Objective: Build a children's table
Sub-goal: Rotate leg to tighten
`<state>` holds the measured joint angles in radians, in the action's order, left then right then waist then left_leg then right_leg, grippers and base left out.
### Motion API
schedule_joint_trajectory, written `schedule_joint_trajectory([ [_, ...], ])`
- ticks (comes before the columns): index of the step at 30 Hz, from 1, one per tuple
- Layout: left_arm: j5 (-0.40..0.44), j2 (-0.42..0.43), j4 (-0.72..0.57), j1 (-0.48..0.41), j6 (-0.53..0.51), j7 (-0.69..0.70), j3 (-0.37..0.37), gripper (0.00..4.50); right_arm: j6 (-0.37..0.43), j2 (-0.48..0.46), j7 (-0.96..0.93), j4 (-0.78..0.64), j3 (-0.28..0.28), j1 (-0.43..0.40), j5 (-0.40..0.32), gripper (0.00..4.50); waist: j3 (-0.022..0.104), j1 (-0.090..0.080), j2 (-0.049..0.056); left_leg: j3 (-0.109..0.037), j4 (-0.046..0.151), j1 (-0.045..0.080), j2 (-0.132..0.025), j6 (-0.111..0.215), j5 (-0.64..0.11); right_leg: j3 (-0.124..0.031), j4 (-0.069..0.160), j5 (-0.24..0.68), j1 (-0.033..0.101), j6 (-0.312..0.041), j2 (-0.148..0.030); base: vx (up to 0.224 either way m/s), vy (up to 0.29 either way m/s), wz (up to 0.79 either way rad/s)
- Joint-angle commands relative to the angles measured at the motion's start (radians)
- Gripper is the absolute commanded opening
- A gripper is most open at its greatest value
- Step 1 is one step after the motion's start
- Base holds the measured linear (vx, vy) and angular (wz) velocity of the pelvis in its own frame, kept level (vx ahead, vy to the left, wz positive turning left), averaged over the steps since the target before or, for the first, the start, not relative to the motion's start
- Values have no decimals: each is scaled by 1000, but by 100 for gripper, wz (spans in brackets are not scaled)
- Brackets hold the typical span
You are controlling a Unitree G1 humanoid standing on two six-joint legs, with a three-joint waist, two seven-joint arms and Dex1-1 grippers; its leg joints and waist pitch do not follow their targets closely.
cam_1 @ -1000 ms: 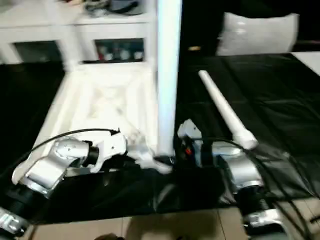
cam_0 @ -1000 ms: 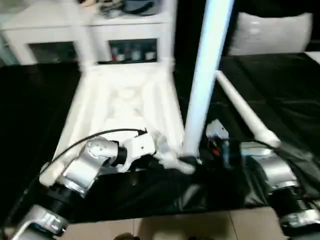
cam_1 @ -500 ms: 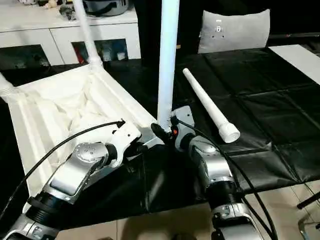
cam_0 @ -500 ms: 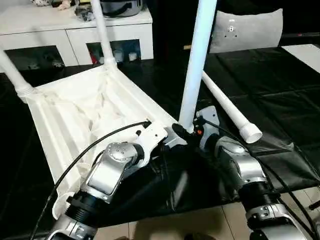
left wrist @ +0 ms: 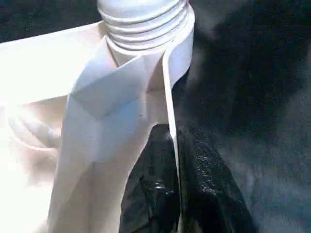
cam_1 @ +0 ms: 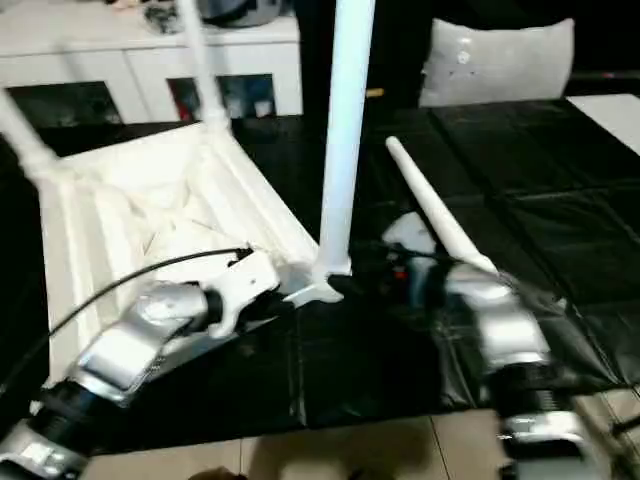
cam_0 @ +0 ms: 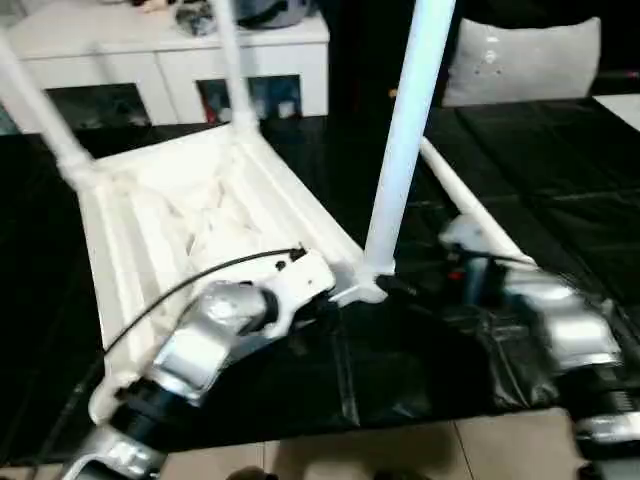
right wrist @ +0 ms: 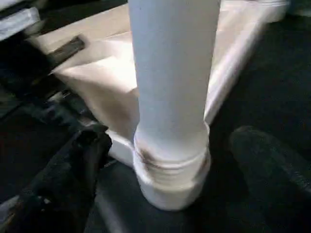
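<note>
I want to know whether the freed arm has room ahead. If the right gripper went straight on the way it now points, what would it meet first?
Probably the upright leg: it stands between the right gripper's spread fingers, seated in the tabletop's corner socket. Depth is hard to judge, but nothing lies nearer.

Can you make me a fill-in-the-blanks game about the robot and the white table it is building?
1. The white plastic ribbed tabletop lies upside down on a ____ mat.
2. ____ long white tube legs stand in its corner sockets.
3. One more white tube leg lies flat beside the right end effector, whose fingers are ____.
4. The left end effector pinches the tabletop's ____.

Missing words: black; three; open; rim
</note>
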<state>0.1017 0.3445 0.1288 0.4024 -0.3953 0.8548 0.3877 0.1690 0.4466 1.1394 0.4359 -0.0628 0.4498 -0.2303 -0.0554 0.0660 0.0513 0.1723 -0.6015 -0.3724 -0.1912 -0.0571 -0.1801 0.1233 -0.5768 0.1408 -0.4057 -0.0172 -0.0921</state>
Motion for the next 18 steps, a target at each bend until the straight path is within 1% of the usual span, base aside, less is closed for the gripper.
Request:
schedule_joint_trajectory([
  [1,-1,38,-5,37,99,105,45,0,13,24,96,-39,-44,4,-9,439,69,5,-8,-10,67,15,-37,89,-279,-48,83,409,48,-157,-56,0,0,0],
  [3,-10,60,3,39,124,149,54,0,10,39,132,-45,-59,4,-8,439,72,13,-7,-13,68,14,-38,83,-284,-48,80,416,52,-155,-58,0,0,0],
  [4,-25,89,14,42,182,209,67,0,-2,54,161,-47,-79,6,2,439,72,19,-7,-13,69,14,-39,81,-286,-48,80,414,51,-153,-56,0,0,0],
  [5,-25,90,14,43,184,212,67,0,-3,55,162,-47,-80,6,2,439,71,25,-5,-11,70,20,-41,75,-292,-51,80,412,46,-157,-57,0,0,0],
  [6,-35,102,20,44,208,242,72,0,-19,59,173,-49,-91,5,12,439,72,28,-7,-11,71,21,-43,66,-294,-53,77,400,46,-165,-57,0,0,0],
  [7,-45,116,25,47,235,280,80,0,-37,61,180,-48,-106,2,27,439,72,31,-6,-11,71,22,-43,64,-296,-54,77,401,45,-167,-58,0,0,0],
  [9,-53,133,35,53,268,325,90,0,-62,61,189,-46,-123,-1,43,439,73,34,-4,-12,73,18,-44,56,-295,-55,71,387,49,-171,-59,0,0,0],
  [10,-50,138,39,57,278,336,95,0,-66,60,197,-45,-128,-2,43,439,75,39,-4,-11,73,21,-45,53,-293,-57,70,374,47,-175,-60,0,0,0],
  [11,-46,143,44,60,287,344,101,0,-71,57,204,-45,-133,-4,43,424,74,41,-4,-11,73,22,-45,53,-292,-58,70,368,46,-178,-59,0,0,0],
  [12,-40,147,56,67,306,358,106,0,-71,50,212,-42,-140,-6,40,424,74,44,-4,-11,74,21,-46,52,-292,-59,67,362,47,-183,-60,0,0,0],
  [14,-38,147,63,70,313,362,108,0,-71,47,214,-41,-143,-6,39,402,74,45,-5,-12,75,17,-46,49,-287,-59,65,352,52,-185,-61,0,0,0],
  [15,-36,145,74,76,327,361,110,0,-68,45,223,-41,-149,-6,35,396,74,45,-4,-12,75,17,-45,49,-288,-58,65,355,52,-184,-61,0,0,0],
  [16,-34,144,79,78,332,360,111,0,-68,45,226,-41,-152,-7,35,396,74,45,-5,-13,75,15,-45,48,-291,-59,65,357,54,-181,-62,0,0,0],
  [18,-34,141,87,80,342,360,113,0,-66,43,236,-44,-158,-10,32,370,74,43,-7,-13,76,14,-44,48,-283,-59,65,358,56,-179,-63,0,0,0],
])
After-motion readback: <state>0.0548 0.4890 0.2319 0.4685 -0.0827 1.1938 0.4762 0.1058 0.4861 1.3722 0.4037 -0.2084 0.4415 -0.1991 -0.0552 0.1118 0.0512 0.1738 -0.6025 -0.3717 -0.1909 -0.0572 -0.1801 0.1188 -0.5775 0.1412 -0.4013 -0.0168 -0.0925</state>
